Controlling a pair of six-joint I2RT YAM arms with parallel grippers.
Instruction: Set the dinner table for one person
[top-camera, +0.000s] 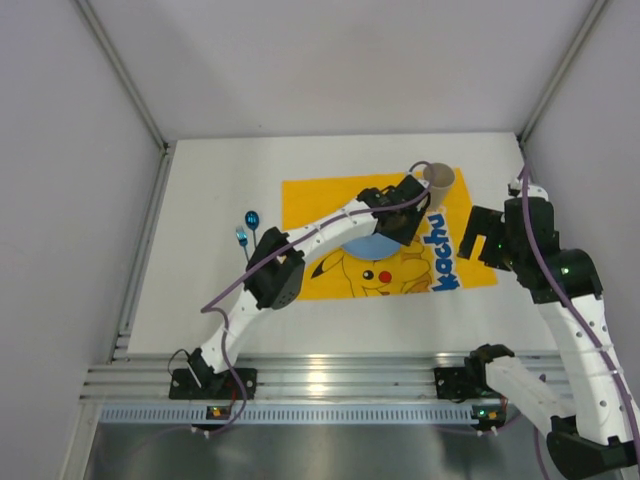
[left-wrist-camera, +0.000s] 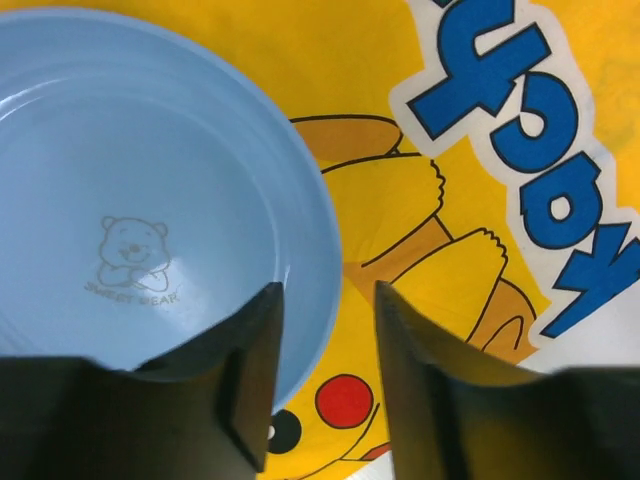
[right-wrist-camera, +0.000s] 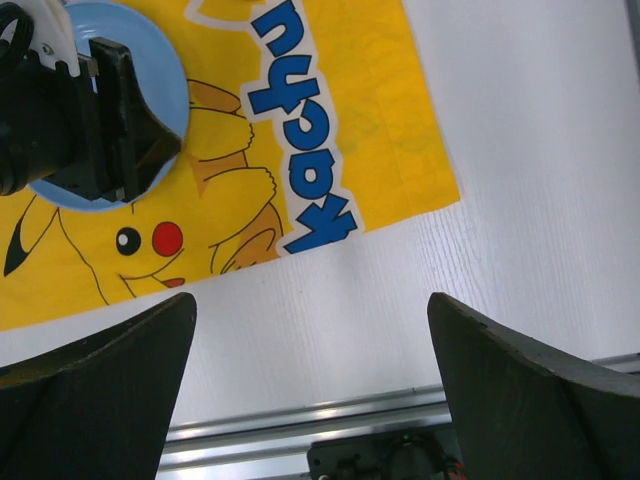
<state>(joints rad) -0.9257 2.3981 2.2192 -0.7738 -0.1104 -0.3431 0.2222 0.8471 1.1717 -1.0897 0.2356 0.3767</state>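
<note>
The white dinner table carries a yellow Pikachu-print mat. A light blue plate with a bear print lies on the mat. My left gripper hovers over the plate's right edge. In the left wrist view the gripper is open. One finger is over the plate, the other over the mat, and the rim lies between them. My right gripper is wide open and empty above the bare table, right of the mat.
A brown cup stands at the mat's far right corner. Two small blue-ended utensils lie on the table left of the mat. An aluminium rail runs along the near edge. Grey walls enclose three sides.
</note>
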